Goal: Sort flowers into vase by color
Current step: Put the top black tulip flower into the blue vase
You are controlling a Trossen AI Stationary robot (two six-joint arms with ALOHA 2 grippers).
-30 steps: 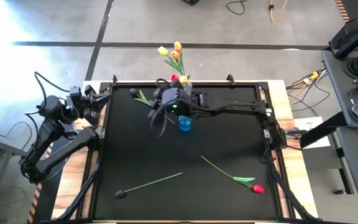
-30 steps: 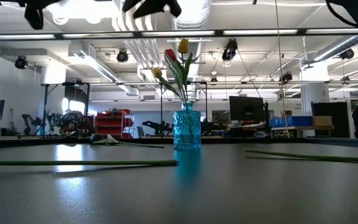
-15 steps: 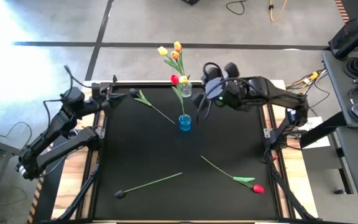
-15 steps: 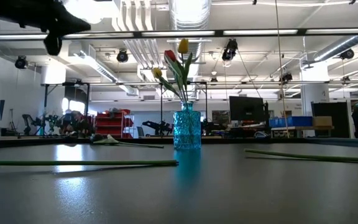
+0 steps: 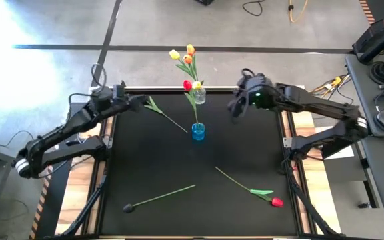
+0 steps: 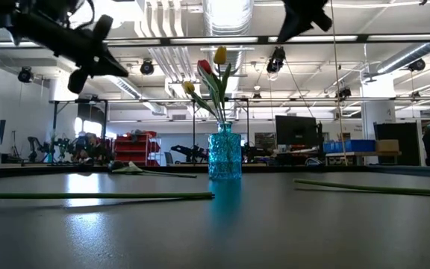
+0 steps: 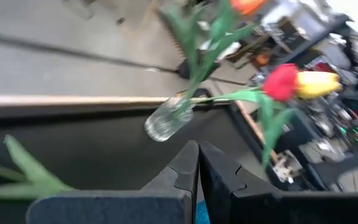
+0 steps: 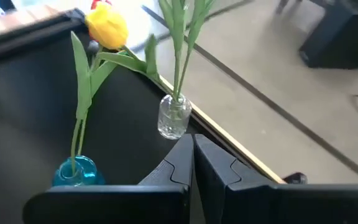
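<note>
A blue vase (image 5: 198,131) stands mid-table with a red tulip (image 5: 187,85) and a yellow tulip (image 5: 197,85) in it. A clear vase (image 5: 199,95) at the far edge holds yellow and orange tulips (image 5: 187,56). Three flowers lie flat on the table: a leafy stem (image 5: 167,116), a dark-headed stem (image 5: 159,198) and a red tulip (image 5: 275,201). My left gripper (image 5: 139,101) hangs shut over the far left corner. My right gripper (image 5: 234,110) hangs shut to the right of the vases. Neither holds anything.
The black table top has a raised frame (image 5: 283,133) along its sides. Both vases (image 8: 173,118) (image 8: 76,171) stand between the two grippers. The room's benches and monitors (image 6: 295,131) show beyond the far edge.
My right gripper has drawn back from the blue vase toward the table's right edge and has shut. My left gripper has swung in from beyond the left edge to the far left corner, sinking a little and rolling. The flowers have kept still.
</note>
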